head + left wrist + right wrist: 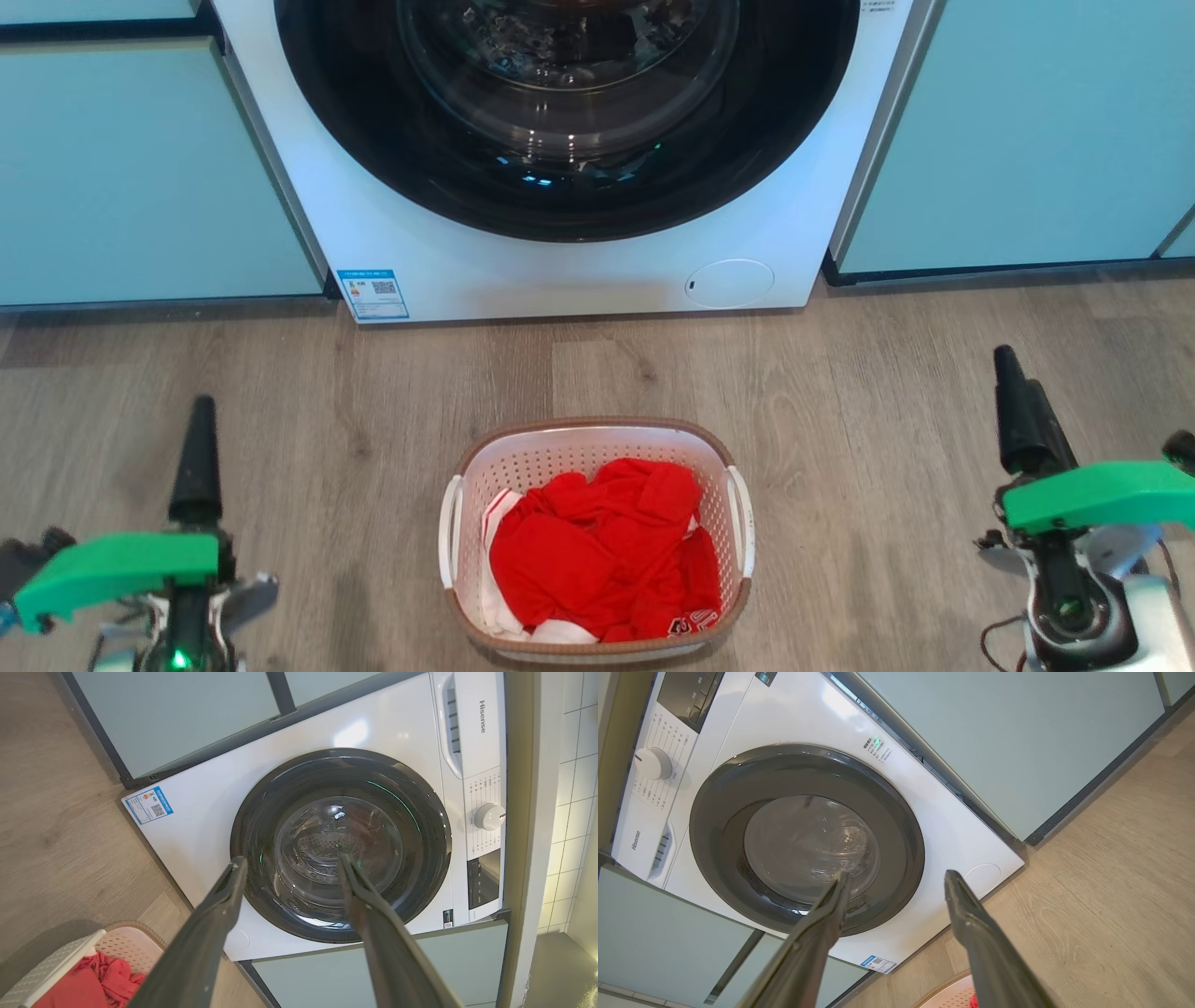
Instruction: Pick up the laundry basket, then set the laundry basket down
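Observation:
The laundry basket (597,539), white perforated plastic with a brown rim and white side handles, stands on the wooden floor at bottom centre, holding red clothing. Its corner shows in the left wrist view (56,963) and a sliver of its rim in the right wrist view (945,991). My left gripper (198,457) hangs well to the basket's left, my right gripper (1018,411) well to its right, both apart from it. In the wrist views the left gripper (292,870) and the right gripper (896,882) stand open with nothing between the fingers.
A white washing machine (560,271) with a dark round door, shut, stands just behind the basket. Pale green cabinet fronts (131,177) flank it on both sides. Bare wooden floor (840,392) lies around the basket.

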{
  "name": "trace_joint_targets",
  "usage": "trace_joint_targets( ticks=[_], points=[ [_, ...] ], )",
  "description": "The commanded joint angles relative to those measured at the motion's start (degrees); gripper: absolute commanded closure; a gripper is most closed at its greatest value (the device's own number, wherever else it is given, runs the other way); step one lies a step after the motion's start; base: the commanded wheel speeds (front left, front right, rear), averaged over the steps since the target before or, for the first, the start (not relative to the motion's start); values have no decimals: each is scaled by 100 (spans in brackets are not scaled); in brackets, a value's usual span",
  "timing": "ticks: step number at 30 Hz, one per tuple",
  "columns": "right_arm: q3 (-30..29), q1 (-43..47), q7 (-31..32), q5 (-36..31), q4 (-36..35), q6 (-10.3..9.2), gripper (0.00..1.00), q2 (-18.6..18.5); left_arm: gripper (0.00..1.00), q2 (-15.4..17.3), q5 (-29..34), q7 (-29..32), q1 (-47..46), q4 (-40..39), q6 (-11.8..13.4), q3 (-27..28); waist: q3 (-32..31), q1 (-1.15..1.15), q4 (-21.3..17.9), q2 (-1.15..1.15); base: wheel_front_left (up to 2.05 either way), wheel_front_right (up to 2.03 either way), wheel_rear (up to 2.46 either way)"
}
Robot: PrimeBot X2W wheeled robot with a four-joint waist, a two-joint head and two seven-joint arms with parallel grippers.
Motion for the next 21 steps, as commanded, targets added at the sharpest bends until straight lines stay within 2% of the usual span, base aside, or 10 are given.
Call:
trace_joint_targets(
  ticks=[1,6,10,16,21],
  points=[
    [91,-343,-76,-274,-312,4,0,-77,0,65,193,-73,-383,-301,1,146,5,0,4,0,0,0,0],
    [233,-413,-159,-861,-525,4,0,-146,0,66,755,-157,-447,-639,184,143,25,0,12,0,0,0,0],
    [374,-460,-227,-1336,-648,4,0,-215,0,67,1350,-224,-446,-941,396,-83,37,0,13,0,0,0,0],
    [622,-516,-327,-2050,-814,5,0,-320,0,69,2466,-325,-429,-1279,820,-634,47,0,-2,0,0,0,0],
    [792,-537,-411,-2553,-924,5,0,-372,0,71,3372,-409,-434,-1328,1272,-1115,40,0,-21,0,0,0,0]
  ],
)
